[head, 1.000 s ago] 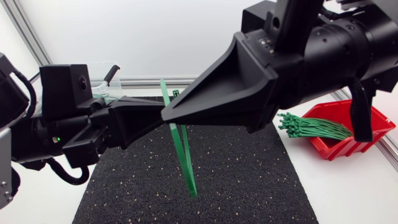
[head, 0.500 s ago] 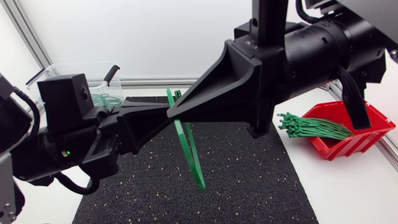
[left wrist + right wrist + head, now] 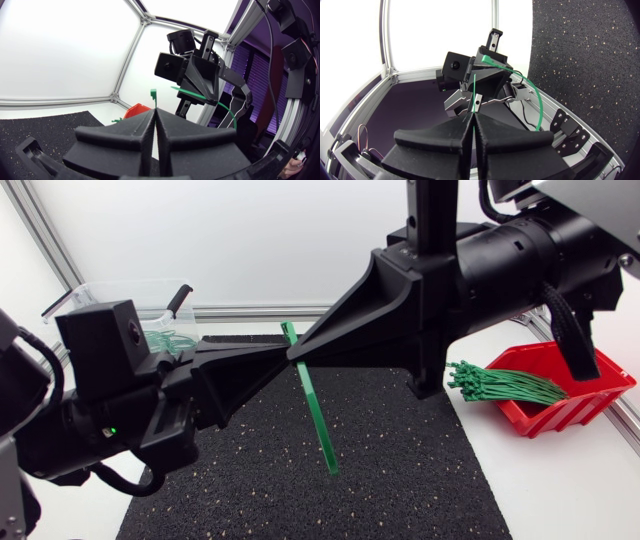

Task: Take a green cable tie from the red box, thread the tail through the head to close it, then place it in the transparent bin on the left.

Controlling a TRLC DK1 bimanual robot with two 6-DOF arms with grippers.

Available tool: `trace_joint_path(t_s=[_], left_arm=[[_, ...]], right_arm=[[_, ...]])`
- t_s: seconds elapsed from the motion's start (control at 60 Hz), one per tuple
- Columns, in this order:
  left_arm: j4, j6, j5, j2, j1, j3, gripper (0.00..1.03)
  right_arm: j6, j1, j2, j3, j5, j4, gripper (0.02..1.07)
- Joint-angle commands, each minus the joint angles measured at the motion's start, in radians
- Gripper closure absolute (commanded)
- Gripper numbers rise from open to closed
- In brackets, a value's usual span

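Both claws hang with tips apart in mid-air over the mat (image 3: 400, 470), sharing one tie (image 3: 318, 412). L claw (image 3: 285, 360) is pressed together on the strip just under its head. R claw (image 3: 300, 355) pinches the same strip near its tail end. The head pokes up above the tips and the rest hangs down toward the mat; can't tell if it touches.

Wrist views show a green arc bowing from one claw to the other, so there's a loop. Can't tell if the tail's thru the head yet.

Step in hand, I'd say: threading. Do it well: L grip firm so the head can't twist, R feeds the tail straight into the slot, small moves, no yank.

Bin (image 3: 120, 283) waits far left, box (image 3: 600, 385) w/ spare ties (image 3: 500, 383) at right.
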Motion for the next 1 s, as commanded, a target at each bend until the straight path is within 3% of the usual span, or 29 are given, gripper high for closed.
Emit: trace_joint_path(t_s=[0.0,0.983], left_arm=[[0.017,0.015,-0.005,-0.014,-0.015,-0.007,1.00],[0.017,0.038,-0.027,-0.023,-0.027,-0.018,1.00]], right_arm=[[0.029,-0.009,0.018,0.002,-0.011,-0.008,1.01],[0.028,-0.015,0.024,-0.021,-0.011,0.003,1.01]])
